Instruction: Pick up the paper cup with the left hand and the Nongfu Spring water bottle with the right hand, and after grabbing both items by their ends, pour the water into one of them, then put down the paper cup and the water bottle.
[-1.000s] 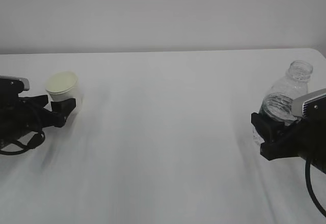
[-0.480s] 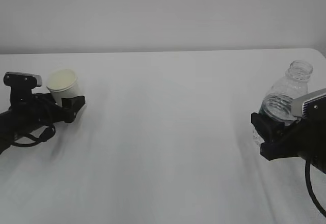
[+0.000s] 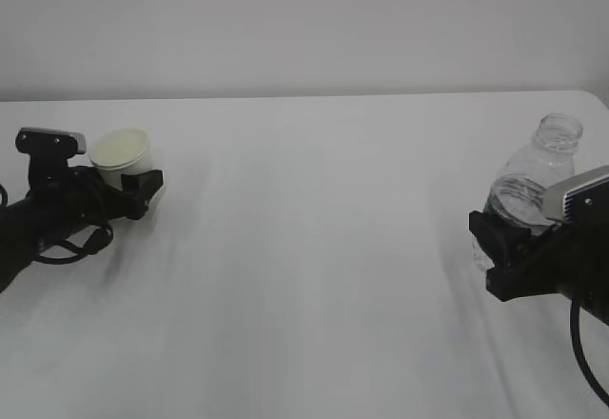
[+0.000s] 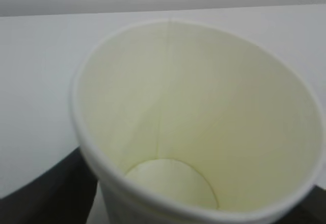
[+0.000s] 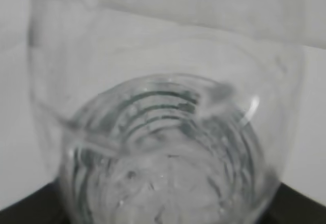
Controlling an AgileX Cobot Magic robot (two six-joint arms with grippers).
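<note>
No lettering, brand or number can be read on the paper cup or the bottle

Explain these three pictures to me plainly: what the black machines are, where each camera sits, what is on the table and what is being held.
The black machines are two robot arms working at a white table. The wide picture is taken from high up on the robot's own side. The two close-ups come from cameras on the arms' wrists.

The left gripper stands around the paper cup; its wrist camera looks into the cup, which is empty. Whether it squeezes the cup I cannot tell.

The right gripper is closed on the lower part of the water bottle, which has no cap. Its wrist camera looks through the clear ribbed plastic.
</note>
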